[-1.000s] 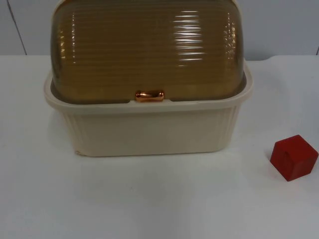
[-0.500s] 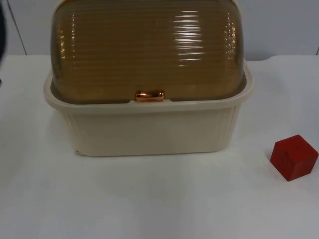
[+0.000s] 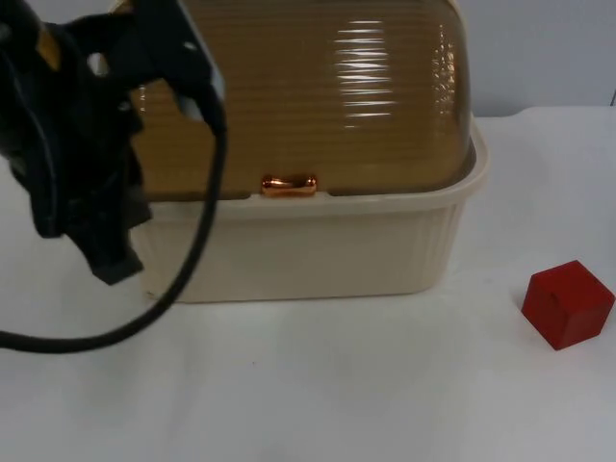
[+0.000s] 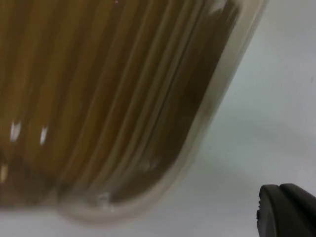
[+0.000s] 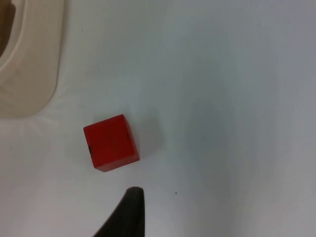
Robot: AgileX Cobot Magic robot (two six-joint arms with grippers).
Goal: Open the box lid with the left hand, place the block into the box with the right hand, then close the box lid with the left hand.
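1. Left gripper [image 3: 111, 260] hangs over the box's front left corner in the top view, its black arm covering that end of the box; its fingers are pressed together.
2. Directly beyond it, seen from the left wrist, the ribbed amber lid [image 4: 98, 94] curves down to a rounded corner, with white table [image 4: 276, 98] alongside and one black fingertip [image 4: 289, 210] at the frame's edge.
3. Just past the gripper in the top view sits the cream box [image 3: 308, 245], its ribbed wall upright on the table [image 3: 318, 385] and its translucent amber lid [image 3: 337, 96] down, meeting the rim all along the front.
4. A small copper handle [image 3: 289, 186] sits at the middle of the lid's front edge, to the right of the left gripper and apart from it.
5. Well off on the far side of the box from that gripper, the red block [image 3: 568, 303] rests on the bare table, clear of the box wall.
6. Right gripper hovers off to the side of that block [image 5: 111, 142]; its wrist view shows one dark fingertip [image 5: 129, 210] just short of the cube and not touching it, the box's cream corner [image 5: 29, 64] beyond. Its fingers' state cannot be told.
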